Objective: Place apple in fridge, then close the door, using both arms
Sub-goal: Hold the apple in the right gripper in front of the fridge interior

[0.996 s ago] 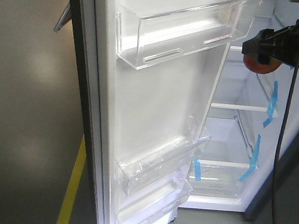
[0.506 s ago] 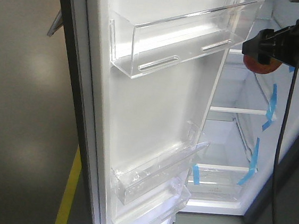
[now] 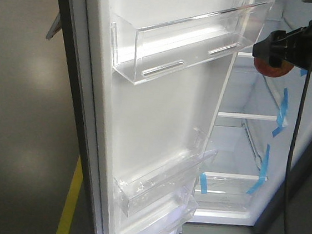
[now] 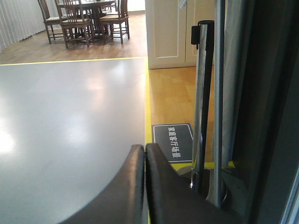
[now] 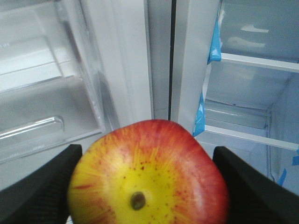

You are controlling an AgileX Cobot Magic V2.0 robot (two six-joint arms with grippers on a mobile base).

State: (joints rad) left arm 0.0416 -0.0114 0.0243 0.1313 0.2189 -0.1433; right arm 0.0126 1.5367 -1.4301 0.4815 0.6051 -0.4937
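The right arm reaches in level from the right edge of the front view. Its black right gripper (image 3: 274, 51) is high up before the open cabinet of the tall fridge (image 3: 237, 137), which is dark grey outside and white inside. The jaws are clamped on the round red-and-yellow apple (image 3: 270, 69), which shows just under the gripper's body. In the right wrist view the apple fills the lower middle with its dimple toward the camera and a black finger (image 5: 42, 189) on each side. It is held in the air in front of the fridge, on no shelf, before the fridge's hinge side with its strips of blue tape (image 3: 282, 111). A black cable (image 3: 291, 153) hangs from the arm down to the bottom edge.

The tall door (image 3: 162, 112) stands open at the left, its white lining facing the camera. It has one clear plastic bin (image 3: 180, 47) at the top and more clear bins (image 3: 160, 184) near the bottom.

The left gripper (image 4: 145, 150) appears only in its own wrist view. Its dark fingers are pressed together with nothing between them. It points out level over a shiny grey floor (image 4: 70, 116) toward a chrome post with a black cap (image 4: 203, 93), a dark floor sign (image 4: 174, 142) and a distant wooden dining set (image 4: 88, 18).
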